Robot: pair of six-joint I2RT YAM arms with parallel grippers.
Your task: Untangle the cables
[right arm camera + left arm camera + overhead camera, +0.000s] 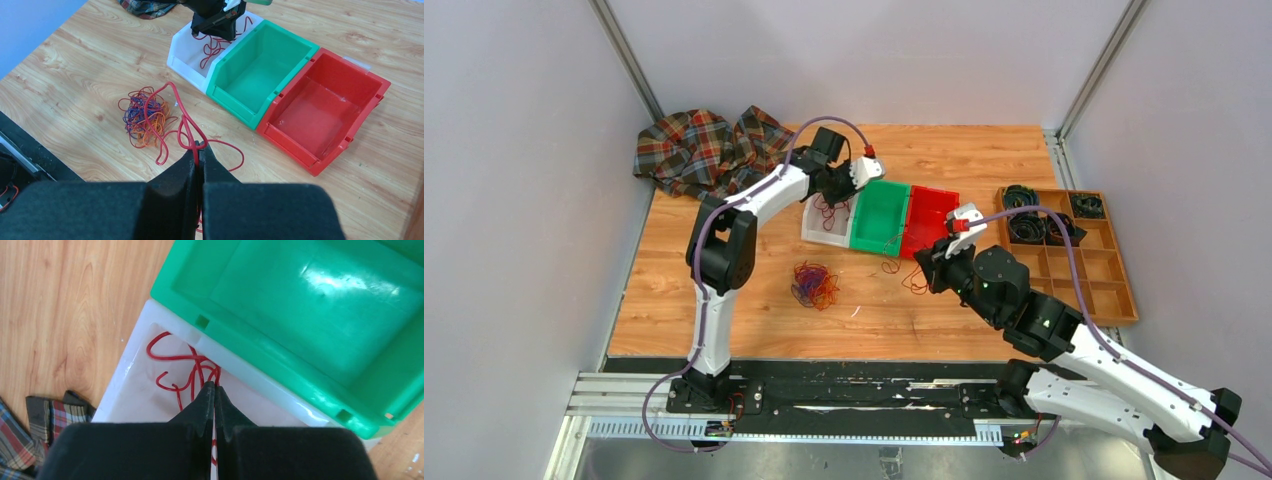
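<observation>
A loose tangle of red, orange and purple cables (814, 285) lies on the wooden table, also in the right wrist view (145, 117). My right gripper (200, 145) is shut on a red cable (180, 107) that hangs in the air, clear of the tangle; in the top view the gripper (929, 265) is in front of the red bin. My left gripper (215, 385) is shut on a red cable (175, 360) over the white bin (125, 390). In the top view this gripper (839, 190) hangs over the white bin (812, 232), which holds red cables.
A green bin (879, 215) and a red bin (929, 220) stand right of the white one, both without cables. A plaid cloth (709, 150) lies at the back left. A wooden compartment tray (1104, 270) with black coils sits at the right.
</observation>
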